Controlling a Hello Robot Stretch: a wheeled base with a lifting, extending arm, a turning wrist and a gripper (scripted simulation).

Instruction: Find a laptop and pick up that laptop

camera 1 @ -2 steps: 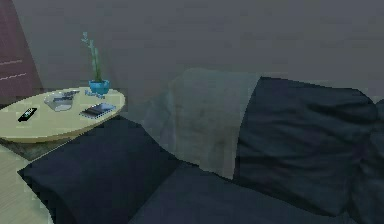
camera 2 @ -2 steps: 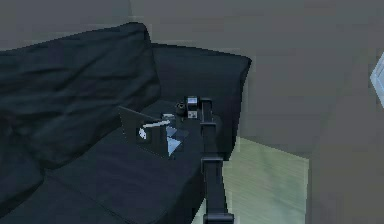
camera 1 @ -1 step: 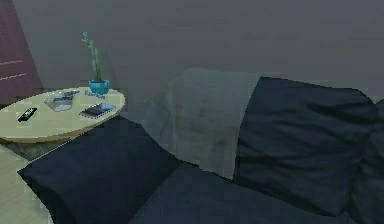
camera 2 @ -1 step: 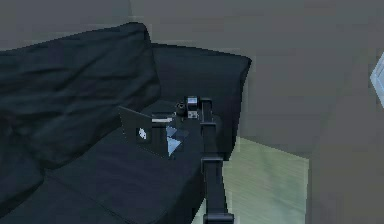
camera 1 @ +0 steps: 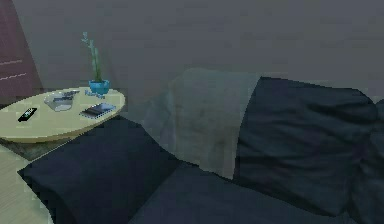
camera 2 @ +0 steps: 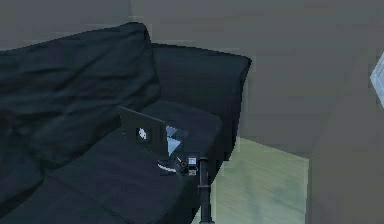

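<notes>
Where the dark sofa (camera 2: 80, 70) spans left-centre, a laptop (camera 2: 141, 128) sits on its seat, dark lid raised; the gripper (camera 2: 168, 163) is just below it, and I cannot tell whether it holds anything.

Forward view: looking ahead and somewhat down from the robot. Sitting very near a dark sofa (camera 1: 300, 130), with its cushions crowding the lower frame. Facing the grey wall (camera 1: 200, 35) behind; catching a round table (camera 1: 55, 122) at the view's left, a little farther off.

Arm side view: looking out from the robot's body to the reaching side. Angling down onto a seat cushion (camera 2: 110, 175) and backrest (camera 2: 70, 70), also near. Taking in the arm (camera 2: 205, 195) rising from the bottom edge, an armrest (camera 2: 205, 85) beyond it, and pale floor (camera 2: 265, 175) at right.

Overlap: sharing dark sofa upholstery, apparently the same piece.
</notes>
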